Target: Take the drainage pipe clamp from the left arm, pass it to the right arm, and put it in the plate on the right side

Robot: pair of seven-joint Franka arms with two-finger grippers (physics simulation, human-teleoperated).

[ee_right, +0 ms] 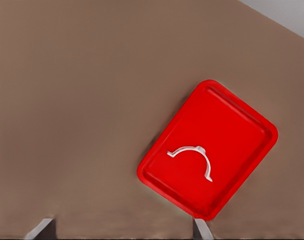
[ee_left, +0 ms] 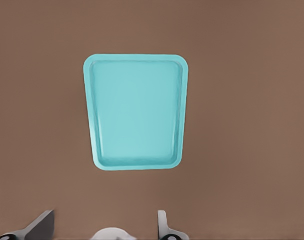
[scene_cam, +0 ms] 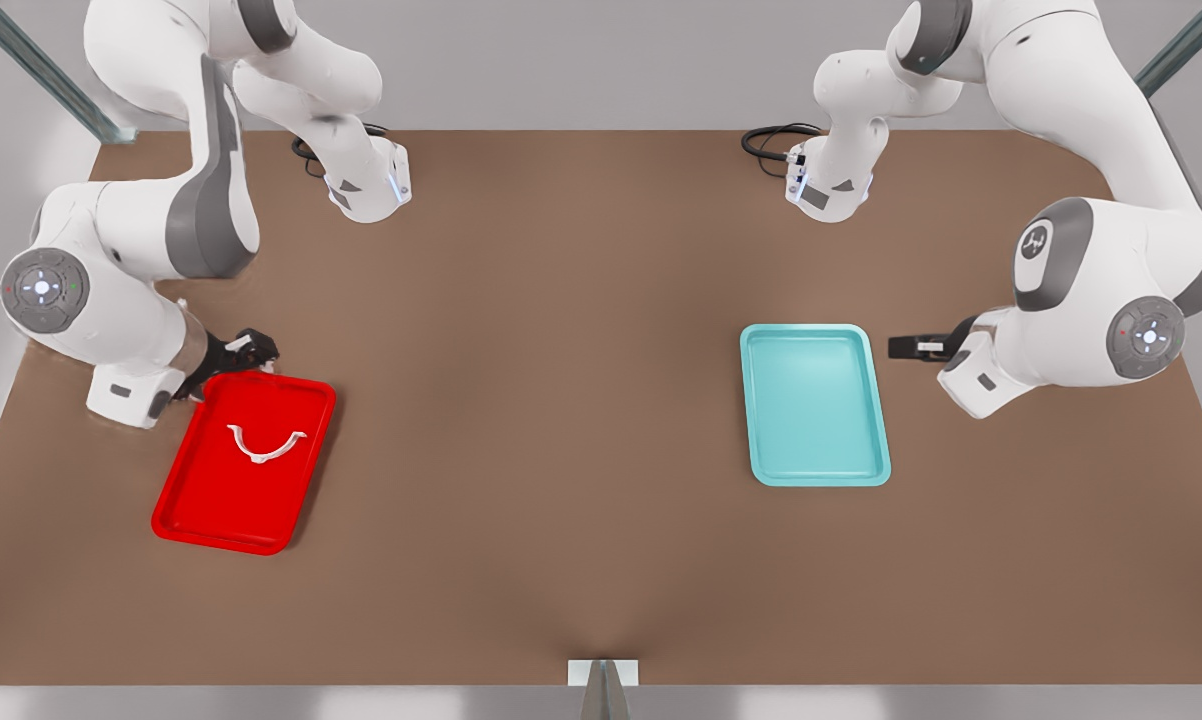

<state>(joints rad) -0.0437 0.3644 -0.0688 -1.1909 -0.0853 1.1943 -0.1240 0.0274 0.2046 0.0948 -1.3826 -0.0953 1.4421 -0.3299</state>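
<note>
While you look across the brown table (scene_cam: pixel 581 400), note that the right arm (scene_cam: pixel 111 300) works at the front view's left and the left arm (scene_cam: pixel 1091 320) waits at the front view's right, beside the teal tray (scene_cam: pixel 814 405). Your red plate (scene_cam: pixel 191 500) lies in front of the right arm, and the drainage pipe clamp (scene_cam: pixel 258 458) rests flat inside it, in the half nearer that arm and free of any grip. Its chord runs roughly across the plate's short width, with the two tabs pointing toward the table's far edge and the curve bulging toward the front camera.

The right pincer (scene_cam: pixel 251 350) sits at the plate's far corner, with the clamp just beyond it toward the camera side; its fingers (ee_right: pixel 201 229) are spread wide and empty, and its wrist view looks down on the clamp (ee_right: pixel 191 149) in the plate. The left pincer (scene_cam: pixel 906 347) hangs just off the teal tray's edge, well apart from the clamp, its fingers (ee_left: pixel 163 225) likewise spread and holding nothing.

You can judge the placing as done, so the right arm, being much the nearer, likely only needs to draw back clear of the plate's rim
</note>
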